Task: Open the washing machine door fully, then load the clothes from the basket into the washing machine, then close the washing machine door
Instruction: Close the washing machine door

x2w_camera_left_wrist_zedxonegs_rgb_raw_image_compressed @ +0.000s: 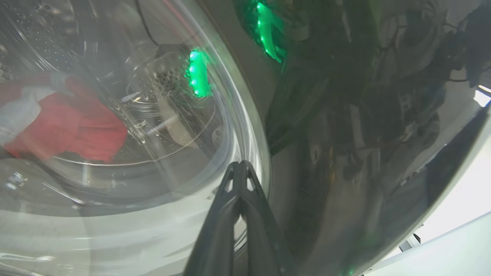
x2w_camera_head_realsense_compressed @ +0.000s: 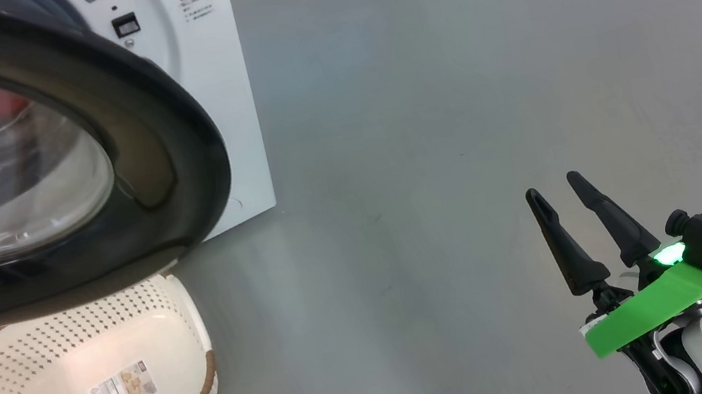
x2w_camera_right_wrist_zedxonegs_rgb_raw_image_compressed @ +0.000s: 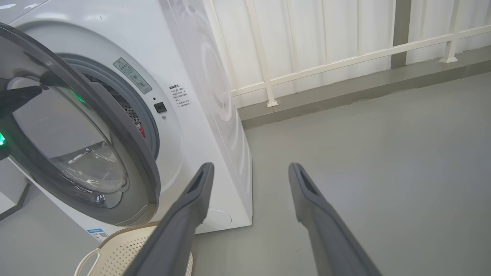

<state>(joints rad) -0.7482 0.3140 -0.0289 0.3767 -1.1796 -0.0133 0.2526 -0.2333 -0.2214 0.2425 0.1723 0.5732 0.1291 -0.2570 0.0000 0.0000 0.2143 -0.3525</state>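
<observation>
**Laundry aboard, washer door stands ajar**

Head view: the washing machine door point(x2w_camera_head_realsense_compressed: 174, 147) hangs part-open above the empty basket point(x2w_camera_head_realsense_compressed: 191, 321), beside the washing machine point(x2w_camera_head_realsense_compressed: 211, 71). The right gripper point(x2w_camera_head_realsense_compressed: 552, 185) is well apart over the floor point(x2w_camera_head_realsense_compressed: 478, 64), fingers spread and holding nothing. Left wrist view: the left gripper point(x2w_camera_left_wrist_zedxonegs_rgb_raw_image_compressed: 239, 165), fingers pressed together, points at the door's glass, and the clothes point(x2w_camera_left_wrist_zedxonegs_rgb_raw_image_compressed: 73, 126) lie in the drum point(x2w_camera_left_wrist_zedxonegs_rgb_raw_image_compressed: 46, 34) behind it. Right wrist view: the door angles out from the opening. The door looks rigid, weighty and slick, and its domed glass is likely fragile. The black rim near the free edge seems the safer place to push.
</observation>
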